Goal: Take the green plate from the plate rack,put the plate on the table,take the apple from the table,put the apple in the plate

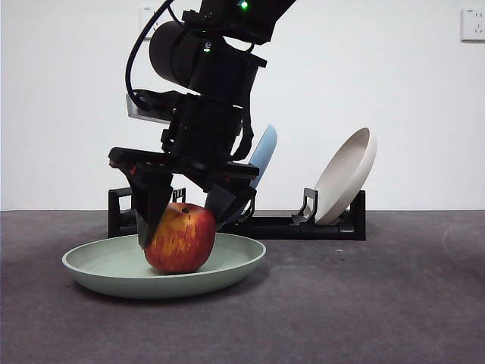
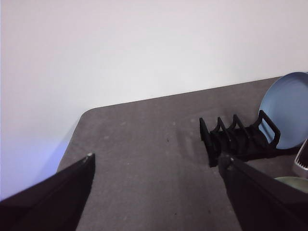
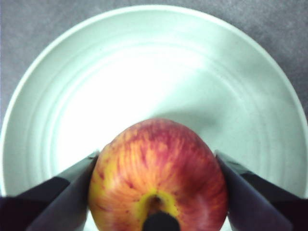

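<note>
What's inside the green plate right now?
The apple sits in the green plate, with the right gripper closed on its sides. The rest of the plate's inside looks bare. The patch under the apple is hidden, so actual contact can't be confirmed.

No legible text or labels.

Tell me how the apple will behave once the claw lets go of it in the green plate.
The apple is round, so it may roll a little when the right claw, now shut on its sides, lets go. The green plate has a raised rim, which would probably stop it. Its skin looks smooth and glossy, so it might slip in a loosening grip.
</note>
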`<state>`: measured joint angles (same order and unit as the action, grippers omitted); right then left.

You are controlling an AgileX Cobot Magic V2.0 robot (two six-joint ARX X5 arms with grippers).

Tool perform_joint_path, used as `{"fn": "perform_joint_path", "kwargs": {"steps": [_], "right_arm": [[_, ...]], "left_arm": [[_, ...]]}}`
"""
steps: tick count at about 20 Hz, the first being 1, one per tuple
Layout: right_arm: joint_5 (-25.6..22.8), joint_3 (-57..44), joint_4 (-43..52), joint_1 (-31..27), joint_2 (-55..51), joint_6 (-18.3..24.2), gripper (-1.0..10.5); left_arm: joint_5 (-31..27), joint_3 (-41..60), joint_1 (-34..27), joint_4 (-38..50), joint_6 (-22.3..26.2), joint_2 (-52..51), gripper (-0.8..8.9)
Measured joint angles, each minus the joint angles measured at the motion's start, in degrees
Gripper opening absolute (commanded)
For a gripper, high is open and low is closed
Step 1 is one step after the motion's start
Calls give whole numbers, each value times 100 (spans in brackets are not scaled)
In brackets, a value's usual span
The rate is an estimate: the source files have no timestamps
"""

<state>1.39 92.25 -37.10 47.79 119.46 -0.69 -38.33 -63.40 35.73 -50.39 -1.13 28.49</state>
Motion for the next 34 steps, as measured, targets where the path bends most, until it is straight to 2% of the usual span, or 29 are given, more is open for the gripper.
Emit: {"fn": "perform_joint_path", "kwargs": {"steps": [2, 8, 11, 19, 25, 30, 34], "right_arm": [[9, 0, -11, 22, 0, 0, 15], [11, 0, -79, 35, 0, -17, 485], [9, 0, -101, 35, 0, -42, 605], [9, 0, -164, 37, 0, -105, 599], [-2, 0, -334, 35, -127, -105, 599], [-11, -9, -531, -9, -1080, -103, 595], [-13, 22, -846, -103, -2039, -98, 591]], "left_arm": [[107, 0, 0, -85, 0, 0, 433], [136, 0, 0, -105, 0, 0, 433], [140, 0, 0, -166, 0, 0, 433], [170, 0, 0, -299, -83, 0, 433], [682, 0, 0, -299, -219, 0, 433], [1390, 0, 0, -168, -282, 55, 432], [1915, 0, 0, 262, -302, 297, 432]]}}
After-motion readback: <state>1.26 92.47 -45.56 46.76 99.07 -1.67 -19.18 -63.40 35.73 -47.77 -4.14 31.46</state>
